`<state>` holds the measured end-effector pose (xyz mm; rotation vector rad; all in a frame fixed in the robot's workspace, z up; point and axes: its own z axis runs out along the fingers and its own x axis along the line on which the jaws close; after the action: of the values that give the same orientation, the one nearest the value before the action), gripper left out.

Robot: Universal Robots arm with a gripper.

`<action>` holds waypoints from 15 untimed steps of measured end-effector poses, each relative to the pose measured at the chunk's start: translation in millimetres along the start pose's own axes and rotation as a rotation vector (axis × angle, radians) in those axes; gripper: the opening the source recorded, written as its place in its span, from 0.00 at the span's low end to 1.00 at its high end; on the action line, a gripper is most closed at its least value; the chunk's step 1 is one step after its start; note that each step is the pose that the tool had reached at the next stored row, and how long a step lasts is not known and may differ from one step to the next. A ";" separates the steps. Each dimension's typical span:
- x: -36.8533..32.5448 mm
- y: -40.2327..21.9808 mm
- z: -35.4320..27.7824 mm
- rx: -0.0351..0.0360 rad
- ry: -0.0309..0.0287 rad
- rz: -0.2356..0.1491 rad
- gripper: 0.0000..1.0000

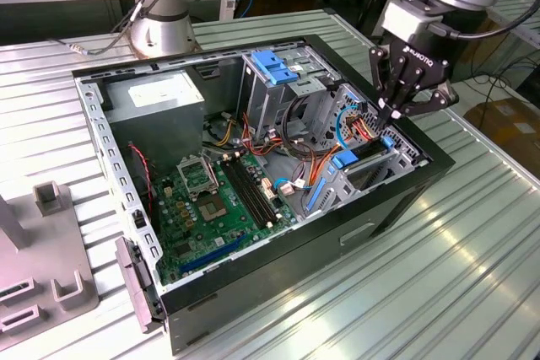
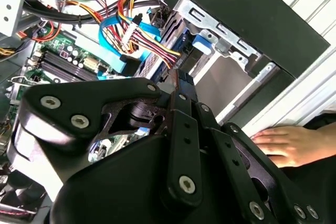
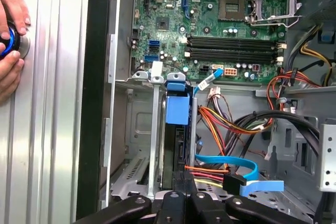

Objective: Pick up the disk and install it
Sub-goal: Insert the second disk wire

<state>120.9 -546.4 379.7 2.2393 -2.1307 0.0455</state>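
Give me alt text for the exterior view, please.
The gripper hangs over the disk, which stands on edge in its bay at the open computer case's end on the exterior view's right; the motherboard lies exposed.

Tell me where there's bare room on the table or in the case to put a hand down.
Free: the ribbed table on the exterior view's right of the computer case, and the strip in front of it. Inside, only the motherboard lies fairly open. Crowded: the corner under the end effector, packed with the disk, cables and drive cage.
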 end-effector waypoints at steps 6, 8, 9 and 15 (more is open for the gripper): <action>-1.8 -0.1 -5.6 0.0000 -0.0002 0.000 0.11; -3.2 -0.2 -5.7 0.0000 -0.0003 0.000 0.11; -3.7 -0.1 -5.7 0.0000 -0.0006 0.000 0.11; -9.4 1.1 -6.1 0.0001 -0.0006 0.000 0.11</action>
<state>119.4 -536.7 385.2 2.2397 -2.1309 0.0449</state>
